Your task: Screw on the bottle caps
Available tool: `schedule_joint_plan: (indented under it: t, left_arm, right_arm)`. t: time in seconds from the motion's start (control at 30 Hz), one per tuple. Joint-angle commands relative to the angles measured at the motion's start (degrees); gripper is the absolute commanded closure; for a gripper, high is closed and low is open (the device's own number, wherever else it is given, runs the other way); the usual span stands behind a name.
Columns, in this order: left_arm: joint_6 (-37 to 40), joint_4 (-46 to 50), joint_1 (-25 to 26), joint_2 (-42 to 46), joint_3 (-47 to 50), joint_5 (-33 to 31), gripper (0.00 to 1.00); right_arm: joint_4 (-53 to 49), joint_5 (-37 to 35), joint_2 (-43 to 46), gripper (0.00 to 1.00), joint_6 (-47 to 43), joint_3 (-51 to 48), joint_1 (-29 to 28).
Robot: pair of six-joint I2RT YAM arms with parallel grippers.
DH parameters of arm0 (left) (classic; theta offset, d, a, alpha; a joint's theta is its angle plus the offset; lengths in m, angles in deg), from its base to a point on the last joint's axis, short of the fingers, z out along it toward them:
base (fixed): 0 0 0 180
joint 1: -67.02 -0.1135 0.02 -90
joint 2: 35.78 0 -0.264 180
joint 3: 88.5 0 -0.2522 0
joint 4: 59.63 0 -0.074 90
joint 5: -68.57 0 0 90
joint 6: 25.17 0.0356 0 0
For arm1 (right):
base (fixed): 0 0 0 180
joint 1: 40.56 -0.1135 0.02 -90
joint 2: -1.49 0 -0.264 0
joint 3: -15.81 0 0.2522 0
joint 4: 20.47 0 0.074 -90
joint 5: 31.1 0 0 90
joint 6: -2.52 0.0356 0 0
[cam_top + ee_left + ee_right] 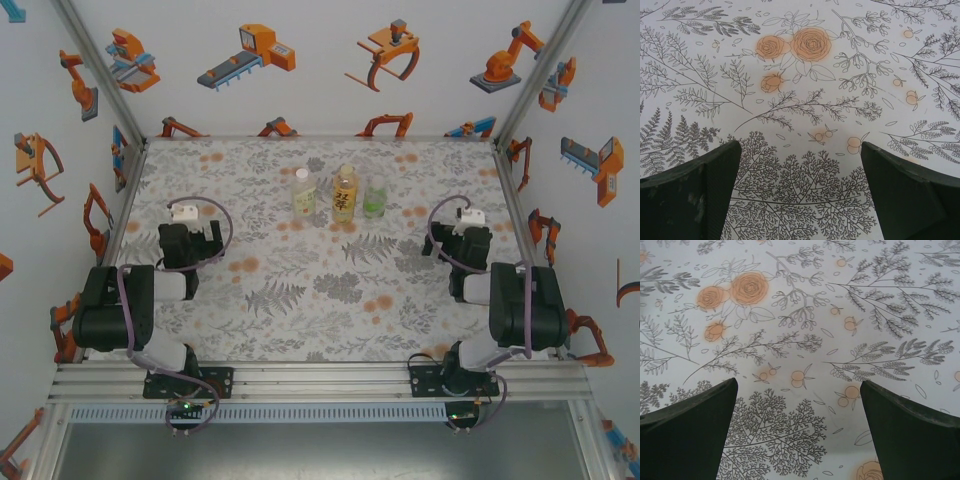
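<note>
Nearest, the left arm (130,310) and right arm (515,300) were seen folded at either side of the table (300,330), well apart from three bottles (345,193) stood upright in a row at its far middle. A white cap could be seen on the left one.

At the left wrist, the left gripper (800,145) was seen released, jaws wide above the flowered cloth (805,90).

At the right wrist, the right gripper (799,382) was likewise spread wide, nothing grasped.

The black left arm (115,305) and black right arm (525,300) sit folded, elbows outward. The left gripper (800,145) and right gripper (799,384) point forward and slightly downward, dark jaws spread wide and empty.
</note>
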Motion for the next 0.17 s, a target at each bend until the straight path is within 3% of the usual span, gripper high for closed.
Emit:
schedule_joint_plan:
  t: [0.0, 0.13]
  left_arm:
    - [-1.15, -0.35, -0.37, 0.25, -1.22, 0.59, 0.03]
    - [-1.25, -0.23, -0.37, 0.23, -1.25, 0.6, 0.03]
  right_arm:
    - [0.06, 3.03, 0.0, 0.01, -1.52, 2.25, -0.14]
    - [1.51, 2.59, 0.28, 0.01, -1.63, 0.9, -0.23]
